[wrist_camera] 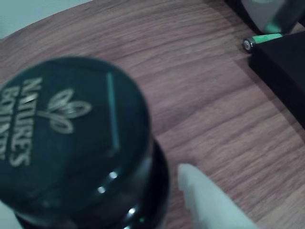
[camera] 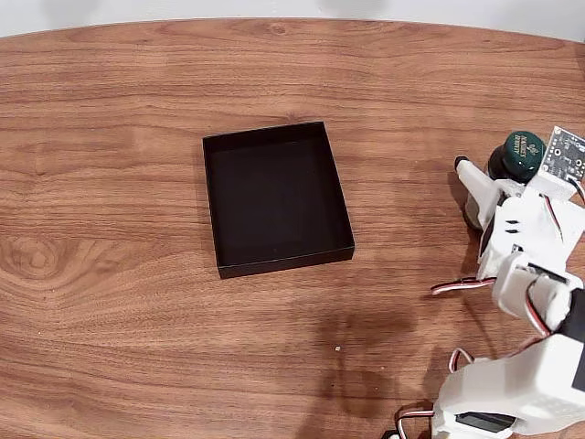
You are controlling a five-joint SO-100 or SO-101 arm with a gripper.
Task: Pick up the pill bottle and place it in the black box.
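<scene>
Wrist view: the bottle stands upright, cap toward the lens, one pale fingertip just beside it; the gripper straddles it, but whether the jaws grip I cannot tell. Farther off in the fixed view lies the box, well apart, empty. One bottle, one box.

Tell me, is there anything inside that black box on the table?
Nothing shows inside the black box: just its bare dark floor and low walls. The pill bottle stands well off to its right on the table, at the pincer, whose white parts cover the bottle's lower body.
</scene>
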